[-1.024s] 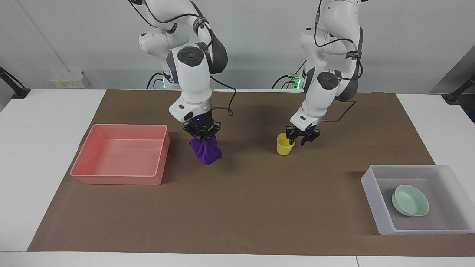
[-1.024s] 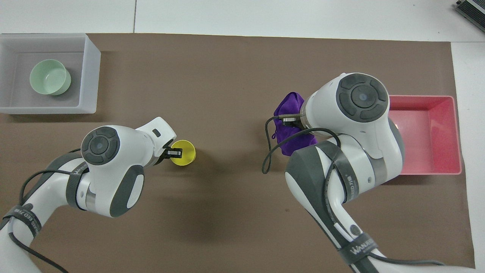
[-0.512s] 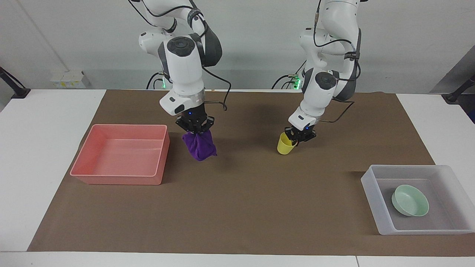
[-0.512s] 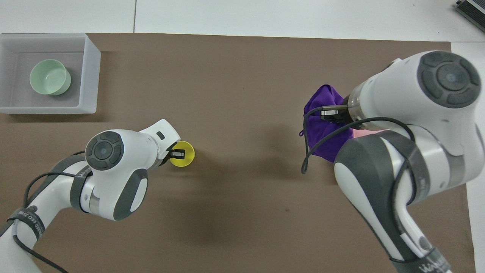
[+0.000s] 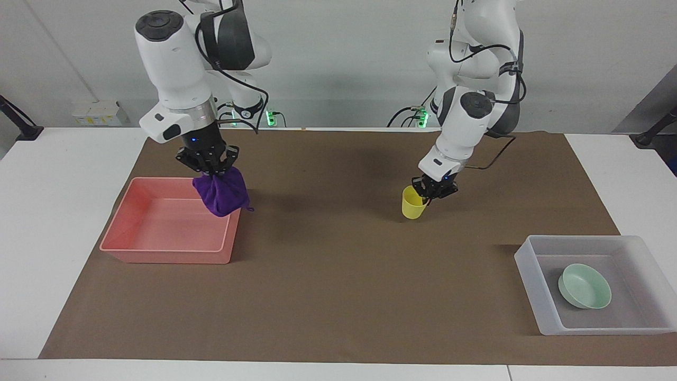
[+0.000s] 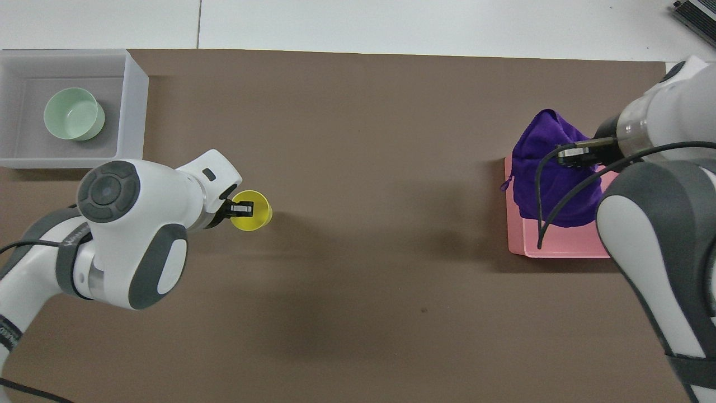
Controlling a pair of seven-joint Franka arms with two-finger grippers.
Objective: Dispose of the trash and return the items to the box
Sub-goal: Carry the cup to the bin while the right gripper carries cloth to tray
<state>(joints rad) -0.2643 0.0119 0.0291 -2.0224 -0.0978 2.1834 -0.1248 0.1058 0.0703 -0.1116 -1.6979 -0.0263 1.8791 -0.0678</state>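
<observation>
Up in the air, the cloth (image 5: 221, 192) hangs bunched from the right gripper (image 5: 208, 163), over the pink tray's (image 5: 168, 256) corner; that arm is bent high, wrist pointing down. Toward the left arm's end from the tray, the left gripper (image 5: 432, 191) pinches the cup's (image 5: 412, 203) rim. The bowl (image 5: 584, 286) sits in the box (image 5: 537, 275).

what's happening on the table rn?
Both arms are mid-carry. The right hand is shut on the purple cloth, hanging it over the pink tray's edge. The left hand is shut on the yellow cup's rim, lifted over the brown mat. The mint-green bowl already sits in the translucent box at the left arm's end of the table.
</observation>
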